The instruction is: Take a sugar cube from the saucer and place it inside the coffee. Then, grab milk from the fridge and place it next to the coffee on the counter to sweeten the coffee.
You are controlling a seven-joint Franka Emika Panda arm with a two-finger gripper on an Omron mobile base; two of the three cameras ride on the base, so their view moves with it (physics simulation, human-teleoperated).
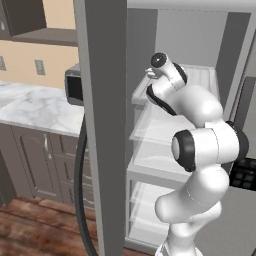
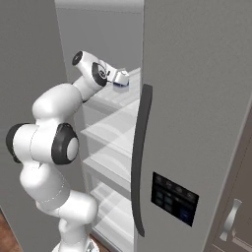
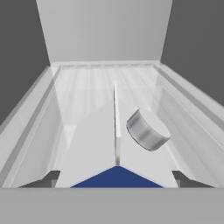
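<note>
Over at nine o'clock in the left base view the counter (image 1: 35,107) is lying white and veined above its cabinet doors, with a dark appliance (image 1: 75,86) sitting at its near end; no cup or saucer is showing on that stretch, so whether the sugar has gone into the coffee is not something I can judge from here. Moving right, the fridge (image 1: 100,125) is standing open, its pale shelves stacked one below another, and the white arm is reaching up toward one o'clock into the top shelf. From the right base view the gripper (image 2: 119,78) is sitting at about twelve o'clock, right over the milk (image 2: 120,84), whose blue marking is peeking out just beneath the hand. In the hand view the carton's gabled top (image 3: 116,144) is running straight up the middle with its round cap (image 3: 148,129) at three o'clock, and the dark fingertips (image 3: 43,179) are sitting at either bottom corner, flanking it; whether they are pressing on the carton or only bracketing it I cannot tell. By my reckoning the fridge step is under way, and lifting the milk out and setting it beside the coffee is still to come.
</note>
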